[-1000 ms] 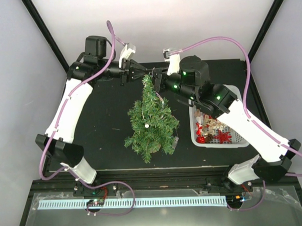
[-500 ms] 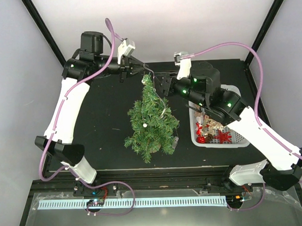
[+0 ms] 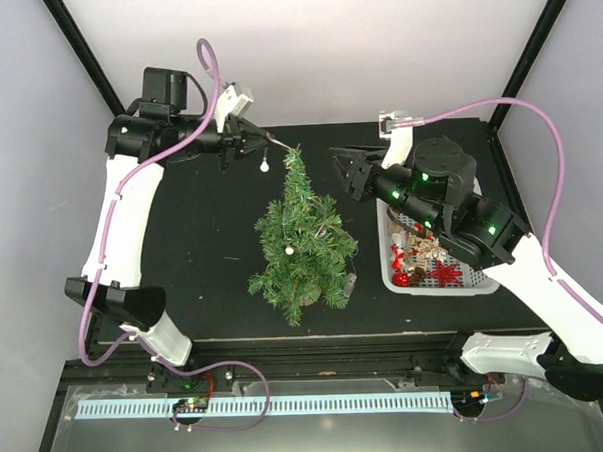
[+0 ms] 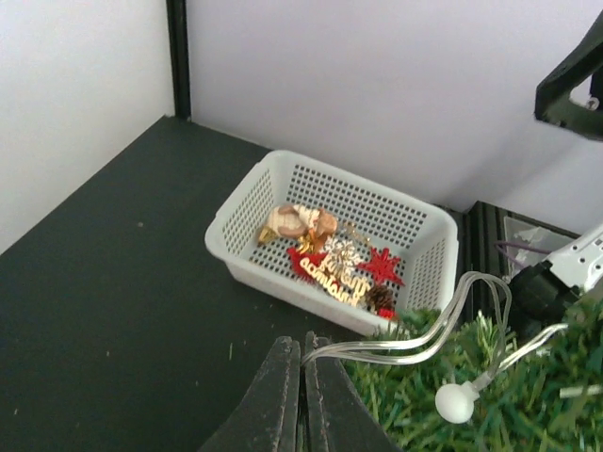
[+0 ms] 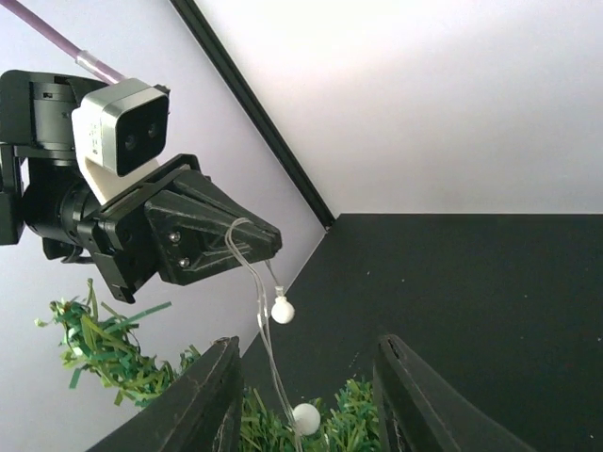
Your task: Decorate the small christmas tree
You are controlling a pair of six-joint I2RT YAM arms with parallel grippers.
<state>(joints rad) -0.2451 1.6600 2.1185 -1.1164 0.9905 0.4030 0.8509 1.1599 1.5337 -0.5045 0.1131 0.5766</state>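
The small christmas tree (image 3: 300,241) stands upright mid-table, with a white bulb (image 3: 289,250) on its branches. My left gripper (image 3: 270,139) hovers just left of the treetop, shut on a clear light-string wire (image 4: 415,341). One white bulb (image 3: 263,169) dangles below it. In the left wrist view another bulb (image 4: 454,403) rests on the green needles (image 4: 490,400). My right gripper (image 3: 345,174) is open, right of the treetop, holding nothing. In the right wrist view its open gripper (image 5: 306,381) faces the left gripper (image 5: 193,231), with the wire and two bulbs (image 5: 283,310) hanging between them.
A white perforated basket (image 3: 440,288) sits right of the tree under my right arm, holding red and gold ornaments (image 3: 446,273). The left wrist view shows the basket (image 4: 273,278) with red stars, gold lettering and a pine cone. Walls close in behind the table.
My right gripper opened, let go near the treetop and drew back to the right. The left gripper moved left, still pinching the wire, and a bulb now dangles below it.
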